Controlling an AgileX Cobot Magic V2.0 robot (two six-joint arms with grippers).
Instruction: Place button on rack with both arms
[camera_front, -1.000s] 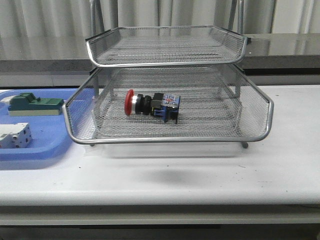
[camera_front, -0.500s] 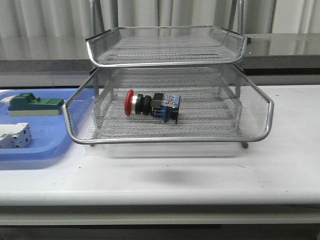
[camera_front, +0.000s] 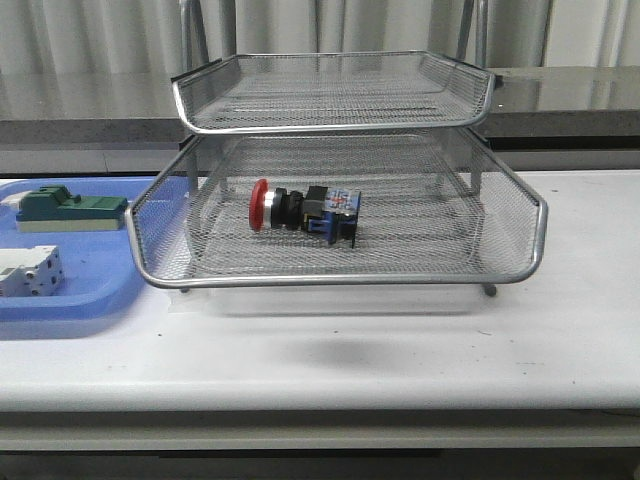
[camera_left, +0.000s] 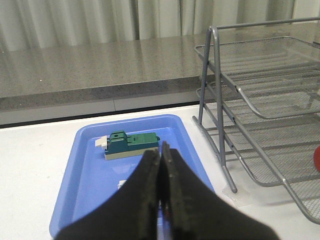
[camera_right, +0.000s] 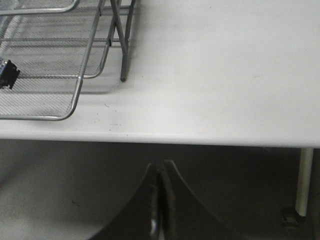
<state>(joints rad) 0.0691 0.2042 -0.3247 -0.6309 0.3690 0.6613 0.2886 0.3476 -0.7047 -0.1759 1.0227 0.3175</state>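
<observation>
The button (camera_front: 302, 211), with red cap, black body and blue rear block, lies on its side in the pulled-out lower tray of the silver wire-mesh rack (camera_front: 340, 278). A sliver of its red cap (camera_left: 317, 158) shows in the left wrist view, its blue end (camera_right: 8, 73) in the right wrist view. My left gripper (camera_left: 161, 150) is shut and empty, held in front of the blue tray, left of the rack (camera_left: 260, 100). My right gripper (camera_right: 160, 170) is shut and empty, out past the table's front edge, away from the rack (camera_right: 80, 75). Neither gripper shows in the front view.
A blue plastic tray (camera_front: 95, 290) at the left holds a green block (camera_front: 70, 210) and a white block (camera_front: 30, 272). The green block (camera_left: 131, 145) lies beyond my left fingers. A table leg (camera_right: 304, 180) stands at the right. A grey counter runs behind the table.
</observation>
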